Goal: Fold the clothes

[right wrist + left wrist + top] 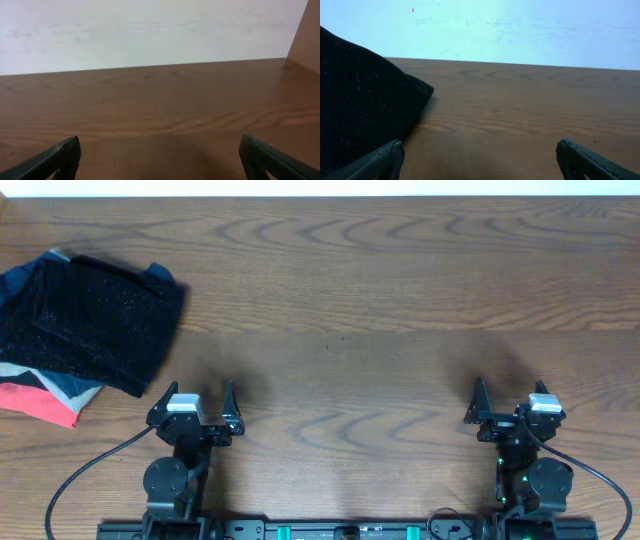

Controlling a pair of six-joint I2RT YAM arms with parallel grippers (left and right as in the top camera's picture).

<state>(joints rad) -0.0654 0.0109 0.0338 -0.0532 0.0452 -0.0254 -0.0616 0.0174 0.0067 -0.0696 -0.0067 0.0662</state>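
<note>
A pile of clothes lies at the table's far left. On top is a folded black speckled garment (90, 325); under it show a blue-grey piece (68, 387) and a coral-red piece (40, 402). The black garment also fills the left of the left wrist view (360, 110). My left gripper (196, 412) is open and empty near the front edge, just right of the pile; its fingers show in the left wrist view (480, 160). My right gripper (510, 412) is open and empty at the front right, over bare wood (160, 160).
The wooden table (350, 310) runs wide between the arms. A pale wall (150, 30) stands behind the far edge. Arm bases and cables (90, 470) sit along the front edge.
</note>
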